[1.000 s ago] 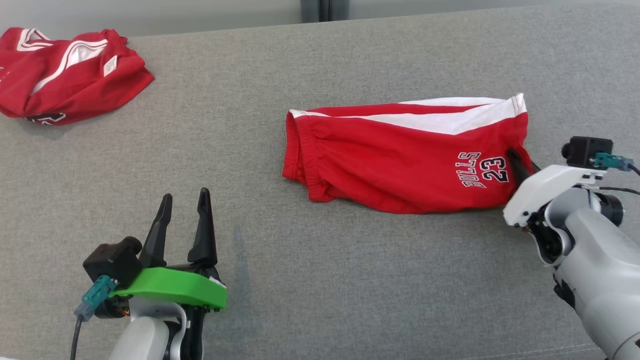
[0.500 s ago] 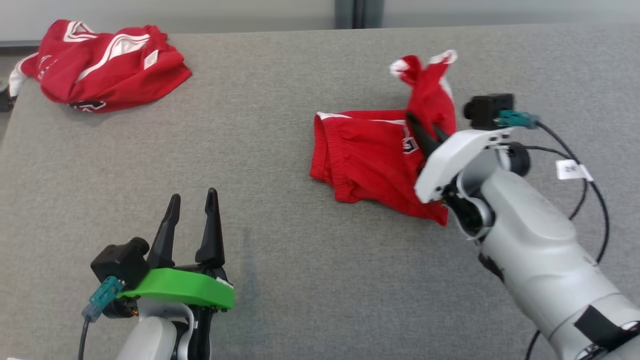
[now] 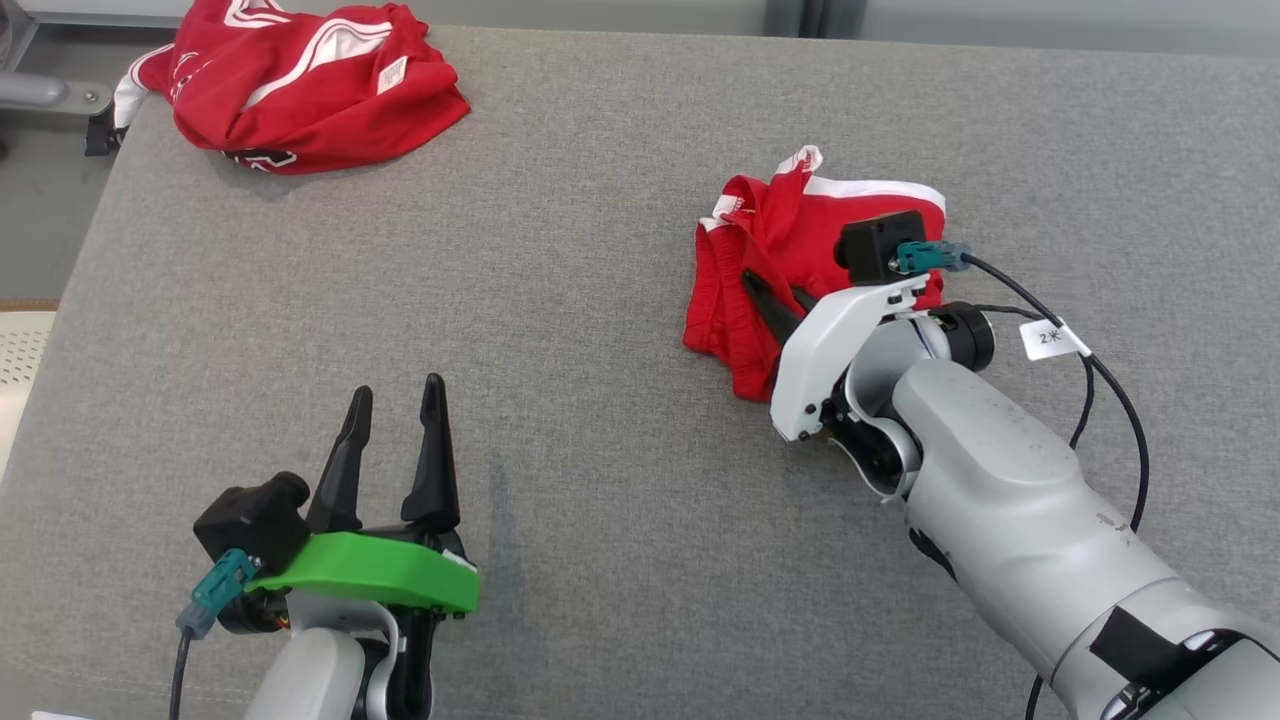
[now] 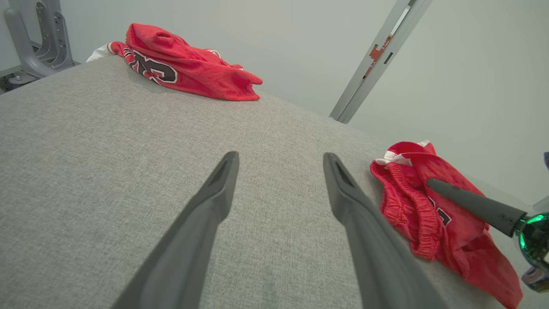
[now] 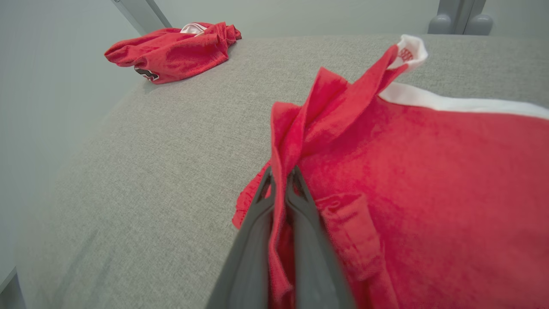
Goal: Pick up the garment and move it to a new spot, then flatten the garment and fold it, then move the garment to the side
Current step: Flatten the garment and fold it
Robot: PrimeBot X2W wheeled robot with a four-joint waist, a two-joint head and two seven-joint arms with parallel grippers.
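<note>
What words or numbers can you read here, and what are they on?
"2" plus a star-like mark: white tag on the black cable.
Print on the far red garment: crumpled, unreadable.
Its white label: too small.
Print on the red shorts: mostly hidden.

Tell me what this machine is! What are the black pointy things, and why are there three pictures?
This is a robot with two arms; each ends in a gripper, two long dark fingers that pinch. One picture looks down from its head; the other two come from little cameras on its wrists, looking along the fingers. Under it is a grey padded surface with two red garments. The right gripper is shut on a fold of the bunched-up red shorts. The left gripper is open and holds nothing. The other red garment lies crumpled at the far left corner.
</note>
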